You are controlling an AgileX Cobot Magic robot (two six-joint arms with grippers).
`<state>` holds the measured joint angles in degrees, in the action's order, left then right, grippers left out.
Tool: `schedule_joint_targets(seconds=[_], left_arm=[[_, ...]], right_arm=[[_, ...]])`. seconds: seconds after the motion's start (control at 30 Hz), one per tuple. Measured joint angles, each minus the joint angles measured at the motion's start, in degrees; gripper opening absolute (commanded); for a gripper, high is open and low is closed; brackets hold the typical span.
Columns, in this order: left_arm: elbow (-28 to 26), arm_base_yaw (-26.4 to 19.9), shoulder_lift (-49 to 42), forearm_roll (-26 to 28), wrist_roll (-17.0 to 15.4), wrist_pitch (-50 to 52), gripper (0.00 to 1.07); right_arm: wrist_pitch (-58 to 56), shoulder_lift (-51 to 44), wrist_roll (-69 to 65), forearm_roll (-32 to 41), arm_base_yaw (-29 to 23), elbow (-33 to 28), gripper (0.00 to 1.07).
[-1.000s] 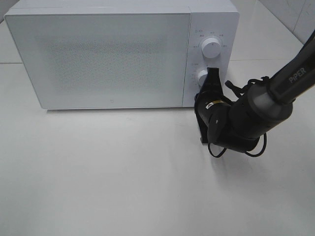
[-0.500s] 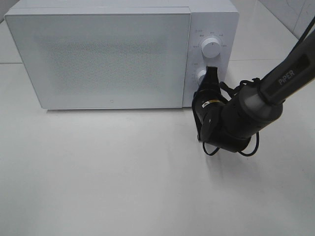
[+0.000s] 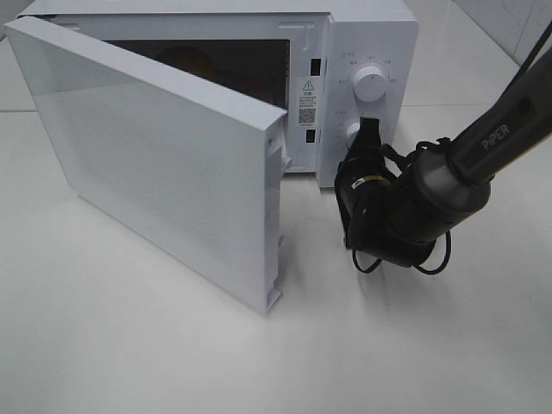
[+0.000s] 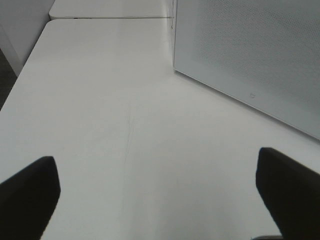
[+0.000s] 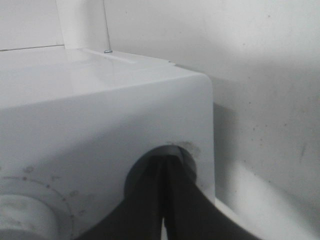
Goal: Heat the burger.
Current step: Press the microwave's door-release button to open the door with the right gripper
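Presses right gripper, jaws together, onto lower knob of microwave; shows door swung open, possibly burger inside; holds left gripper spread.

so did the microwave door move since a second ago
Yes. The microwave door has swung open on its left hinge: its free edge, earlier flush beside the control panel, now stands out over the table, away from the panel.

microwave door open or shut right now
Open. The microwave door stands swung out on its hinge, its free edge well off the body, and the dark cavity shows behind it.
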<state>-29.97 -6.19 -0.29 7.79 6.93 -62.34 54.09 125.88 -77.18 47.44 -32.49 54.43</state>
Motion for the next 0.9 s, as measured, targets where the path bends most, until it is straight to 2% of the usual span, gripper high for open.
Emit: schedule_joint_targets(seconds=[0.37, 0.73, 0.9], left_arm=[[0.0, 0.0, 0.0, 0.0, 0.0, 0.0, 1.00], [0.0, 0.0, 0.0, 0.0, 0.0, 0.0, 1.00], [0.0, 0.0, 0.0, 0.0, 0.0, 0.0, 1.00]], right_arm=[[-0.3, -0.2, 0.2, 0.1, -0.1, -0.2, 0.00], [-7.2, -4.1, -0.2, -1.6, 1.4, -1.8, 0.00], [-8.2, -7.6, 1.3, -3.3, 1.4, -5.3, 0.00]])
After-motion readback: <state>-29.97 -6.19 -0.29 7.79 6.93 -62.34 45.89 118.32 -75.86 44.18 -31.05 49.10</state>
